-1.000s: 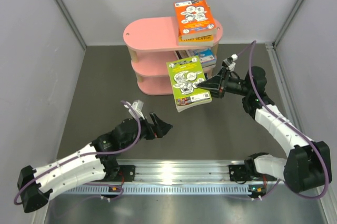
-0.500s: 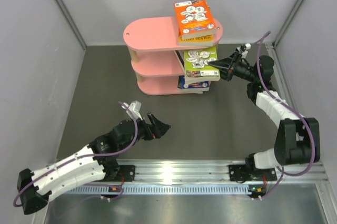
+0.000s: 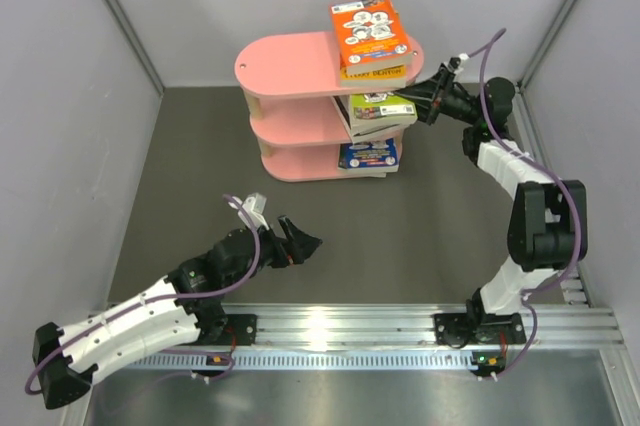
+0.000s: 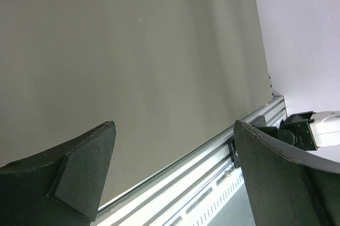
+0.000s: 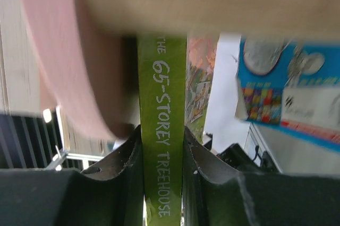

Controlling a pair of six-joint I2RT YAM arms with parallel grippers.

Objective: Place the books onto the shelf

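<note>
Books (image 3: 372, 31) lie on the shelf (image 3: 290, 64) from above; we pinch the lime book (image 3: 380, 106) in our right gripper (image 3: 418, 112), flat, to slip it onto the middle tier. Left wrist: our left gripper (image 4: 174, 128) gapes empty over bare table (image 4: 133, 51). Right wrist: jaws squeeze the lime spine.

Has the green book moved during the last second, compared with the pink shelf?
Yes. The green book, gripped by the right pincer, went from in front of the pink shelf into its middle tier.
</note>
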